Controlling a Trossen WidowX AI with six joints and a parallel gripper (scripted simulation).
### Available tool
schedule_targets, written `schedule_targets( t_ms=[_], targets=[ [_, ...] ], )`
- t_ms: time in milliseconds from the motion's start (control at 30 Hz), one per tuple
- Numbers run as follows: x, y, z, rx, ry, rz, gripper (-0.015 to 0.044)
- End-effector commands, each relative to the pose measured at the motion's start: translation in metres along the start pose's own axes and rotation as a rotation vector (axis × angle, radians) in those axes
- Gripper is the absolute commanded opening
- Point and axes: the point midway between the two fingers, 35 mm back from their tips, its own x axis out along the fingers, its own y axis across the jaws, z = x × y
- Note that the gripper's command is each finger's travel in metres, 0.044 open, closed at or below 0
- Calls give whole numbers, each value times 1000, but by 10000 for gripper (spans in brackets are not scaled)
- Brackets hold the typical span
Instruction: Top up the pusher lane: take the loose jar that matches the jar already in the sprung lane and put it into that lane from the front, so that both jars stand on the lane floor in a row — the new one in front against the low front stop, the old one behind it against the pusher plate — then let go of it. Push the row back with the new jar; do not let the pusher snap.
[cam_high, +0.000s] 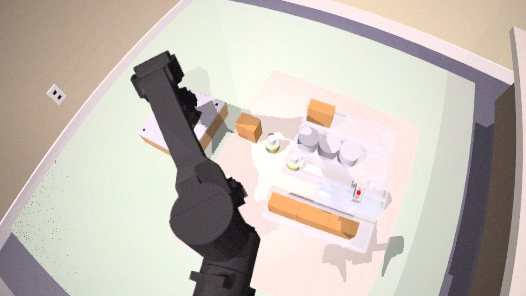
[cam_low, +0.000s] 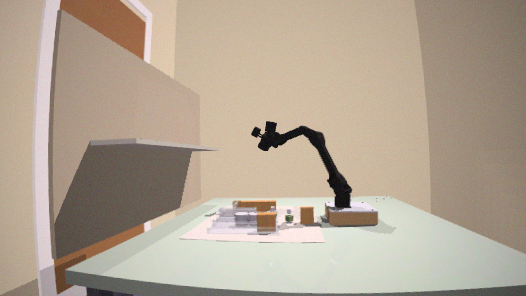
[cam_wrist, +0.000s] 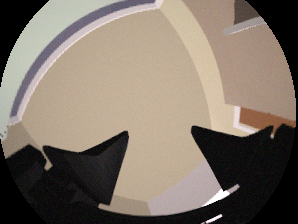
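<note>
Tabletop mat (cam_high: 300, 260) holds loose jar (cam_high: 271, 144), far below the spread end effector (cam_wrist: 160, 152).

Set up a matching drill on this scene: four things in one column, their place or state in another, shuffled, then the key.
Things
1. gripper
2. one loose jar
3. three grey jars
4. row of orange boxes

Place or state
A. in a rack lane nearest the arm
B. open, high above the table
C. on the mat before the rack
D. side by side in a rack lane

Pairs: 1-B, 2-C, 3-D, 4-A
</note>
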Motion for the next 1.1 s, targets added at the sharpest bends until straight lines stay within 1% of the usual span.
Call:
schedule_targets(
  t_ms=[0,33,233,333,433,567,800,933,1067],
  targets=[
    [-1,-1,2,9,-9,-4,426],
    [-6,-5,8,35,-34,-14,440],
    [-68,-36,78,334,-362,-55,440],
    [-107,-44,110,479,-531,-18,440],
    [-147,-45,137,614,-686,60,440],
    [-198,-41,165,752,-857,202,440],
    [-284,-21,197,900,-1055,507,440],
    [-336,-1,208,958,-1118,739,440],
    [-387,25,211,990,-1123,995,440]
  ],
)
